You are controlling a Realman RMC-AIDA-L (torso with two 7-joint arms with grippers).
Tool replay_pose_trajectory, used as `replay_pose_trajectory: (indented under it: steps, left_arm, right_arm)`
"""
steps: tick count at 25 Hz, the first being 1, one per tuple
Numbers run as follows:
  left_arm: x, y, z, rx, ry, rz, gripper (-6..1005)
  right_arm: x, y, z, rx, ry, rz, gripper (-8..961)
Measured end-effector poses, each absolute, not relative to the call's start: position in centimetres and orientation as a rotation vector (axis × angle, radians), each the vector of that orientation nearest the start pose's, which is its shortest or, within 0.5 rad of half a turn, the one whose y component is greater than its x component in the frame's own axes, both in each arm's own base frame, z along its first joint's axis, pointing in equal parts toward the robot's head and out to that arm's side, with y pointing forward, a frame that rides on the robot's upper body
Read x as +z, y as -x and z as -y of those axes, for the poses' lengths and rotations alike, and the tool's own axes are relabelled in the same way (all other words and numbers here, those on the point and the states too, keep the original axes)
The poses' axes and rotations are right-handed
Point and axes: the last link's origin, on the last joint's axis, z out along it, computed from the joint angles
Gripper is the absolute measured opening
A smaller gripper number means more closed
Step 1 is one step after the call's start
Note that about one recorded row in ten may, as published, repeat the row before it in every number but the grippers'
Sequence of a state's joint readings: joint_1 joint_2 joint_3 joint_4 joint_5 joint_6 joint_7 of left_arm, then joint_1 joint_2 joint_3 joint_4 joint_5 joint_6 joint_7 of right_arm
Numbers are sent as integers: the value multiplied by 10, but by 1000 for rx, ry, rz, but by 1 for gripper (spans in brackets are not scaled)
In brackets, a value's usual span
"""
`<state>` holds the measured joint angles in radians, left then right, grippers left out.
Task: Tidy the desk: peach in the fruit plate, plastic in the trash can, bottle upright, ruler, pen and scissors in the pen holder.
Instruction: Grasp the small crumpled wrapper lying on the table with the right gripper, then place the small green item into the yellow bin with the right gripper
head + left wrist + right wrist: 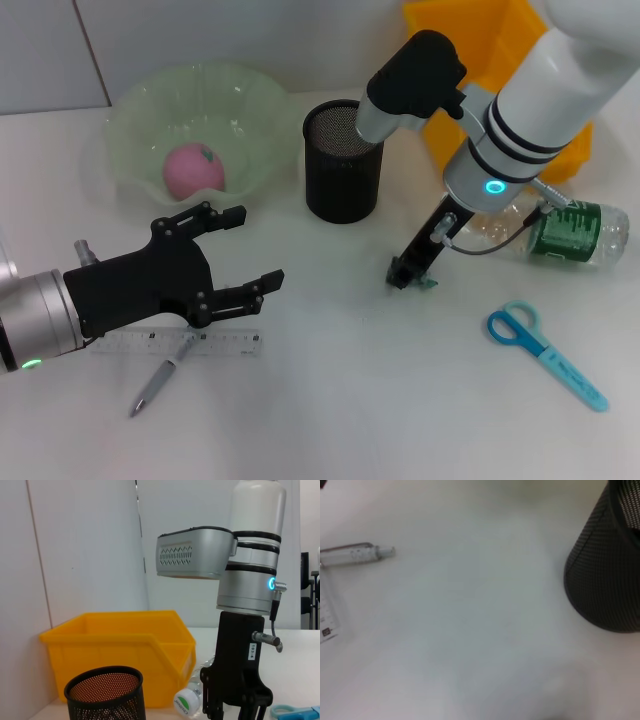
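My left gripper is open and hovers just above the clear ruler and the grey pen, which lie at the front left. The pink peach sits in the pale green fruit plate. Behind the table's middle stands the black mesh pen holder. My right gripper points down at the table, between the holder and the bottle lying on its side. Blue scissors lie at the front right. The plastic lies at my right gripper's fingertips.
The yellow trash can stands at the back right, behind the right arm. In the left wrist view it sits behind the pen holder, with the bottle's cap beside the right gripper.
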<state>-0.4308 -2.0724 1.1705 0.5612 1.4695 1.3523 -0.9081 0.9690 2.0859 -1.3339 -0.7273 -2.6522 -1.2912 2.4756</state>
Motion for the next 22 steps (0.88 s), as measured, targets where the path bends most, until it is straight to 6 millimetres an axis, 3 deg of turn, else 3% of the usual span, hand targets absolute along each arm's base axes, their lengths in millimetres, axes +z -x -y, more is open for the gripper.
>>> replay_pose_trajectory:
  steps: [17, 22]
  left_arm:
    - [-42, 250, -319, -758, 2642, 140, 860]
    - [-42, 250, -318, -760, 2643, 139, 860]
  right_arm:
    - [-35, -166, -408, -557, 2598, -856, 327]
    - [-19, -158, -409, -503, 2575, -843, 308]
